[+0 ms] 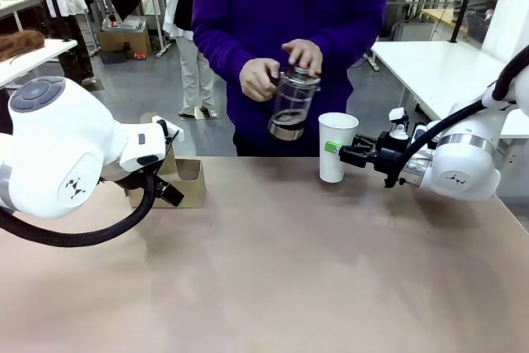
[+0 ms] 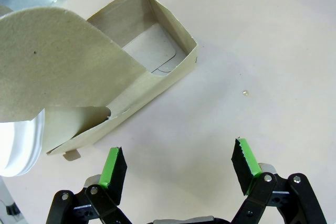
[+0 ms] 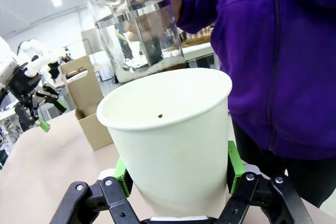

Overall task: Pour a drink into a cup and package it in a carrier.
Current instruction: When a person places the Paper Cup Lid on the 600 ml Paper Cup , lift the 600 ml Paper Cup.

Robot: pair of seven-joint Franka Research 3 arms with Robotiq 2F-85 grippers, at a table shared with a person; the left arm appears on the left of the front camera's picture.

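Note:
The white paper cup stands upright on the table, and my right gripper is shut on its side from the right. In the right wrist view the green pads press both sides of the cup, which looks empty apart from a dark speck. A person holds the glass press pot tilted just left of and above the cup, with a little dark drink at its bottom. The brown cardboard carrier sits at the left. My left gripper hovers open beside the carrier, holding nothing.
The person in a purple top stands at the far edge, both hands on the pot. A white rounded object shows at the carrier's end. The tan table is bare in the middle and front. A small crumb lies near the carrier.

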